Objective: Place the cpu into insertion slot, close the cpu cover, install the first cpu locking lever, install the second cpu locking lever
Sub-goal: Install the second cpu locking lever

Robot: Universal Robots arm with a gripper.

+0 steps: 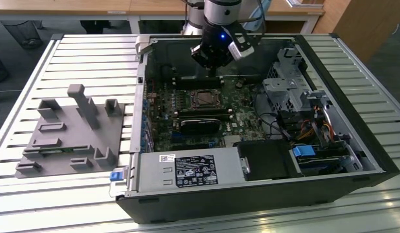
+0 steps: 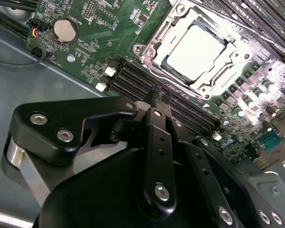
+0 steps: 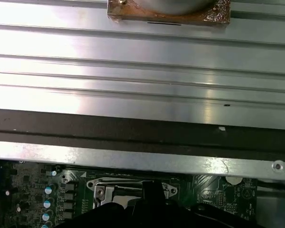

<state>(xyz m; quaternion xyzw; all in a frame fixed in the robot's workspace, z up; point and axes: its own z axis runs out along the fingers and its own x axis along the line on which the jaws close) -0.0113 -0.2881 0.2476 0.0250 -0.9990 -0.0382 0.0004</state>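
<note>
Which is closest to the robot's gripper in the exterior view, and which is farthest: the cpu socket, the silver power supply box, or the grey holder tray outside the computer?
From the gripper:
1. The cpu socket, just below it on the green motherboard.
2. The silver power supply box, at the case's near edge.
3. The grey holder tray, outside the case on the exterior view's left.

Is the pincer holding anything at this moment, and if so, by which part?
Nothing is held. The pincer is closed with nothing between its tips, hovering over the memory slots beside the insertion slot, where the cpu already sits.
</note>
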